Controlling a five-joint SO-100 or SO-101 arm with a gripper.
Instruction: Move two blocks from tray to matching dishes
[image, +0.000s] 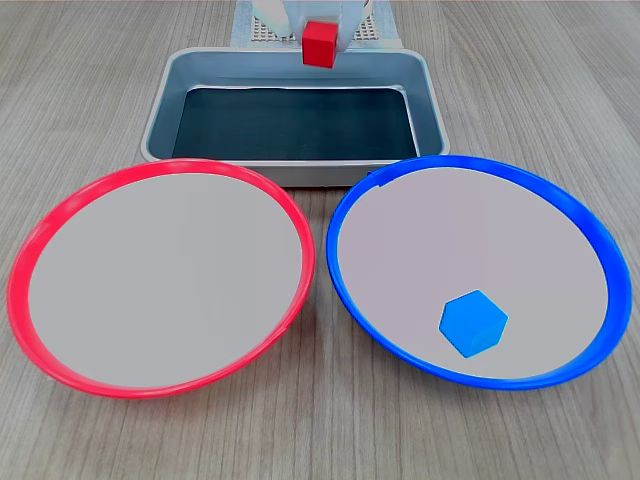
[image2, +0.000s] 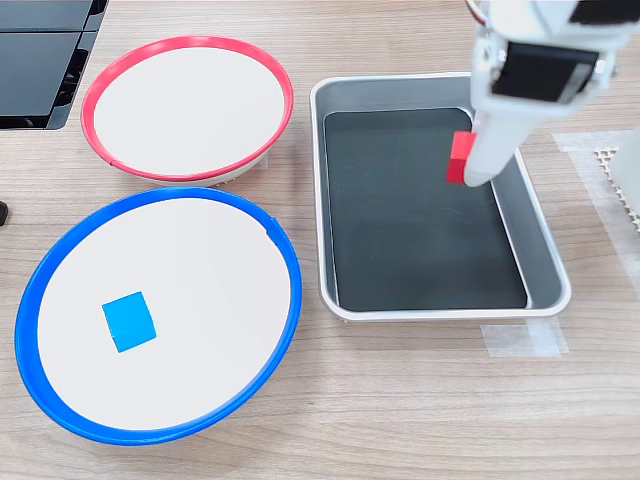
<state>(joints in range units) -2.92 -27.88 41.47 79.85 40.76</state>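
Note:
My white gripper (image2: 468, 160) is shut on the red block (image2: 460, 158), held in the air above the grey tray (image2: 540, 235). In the first exterior view the red block (image: 320, 44) hangs over the tray's far wall (image: 300, 62), between white fingers (image: 348, 35). The tray's black bottom is bare. The blue block (image: 473, 322) lies inside the blue-rimmed dish (image: 590, 235), seen also as a blue block (image2: 128, 321) in the blue-rimmed dish (image2: 285, 265). The red-rimmed dish (image: 60, 215) holds nothing, and shows again as the red-rimmed dish (image2: 110, 80).
Both dishes sit side by side on a wooden table, close to the tray. A dark flat object (image2: 40, 60) lies at the second exterior view's upper left. A white perforated mat (image2: 620, 180) lies at the second exterior view's right edge.

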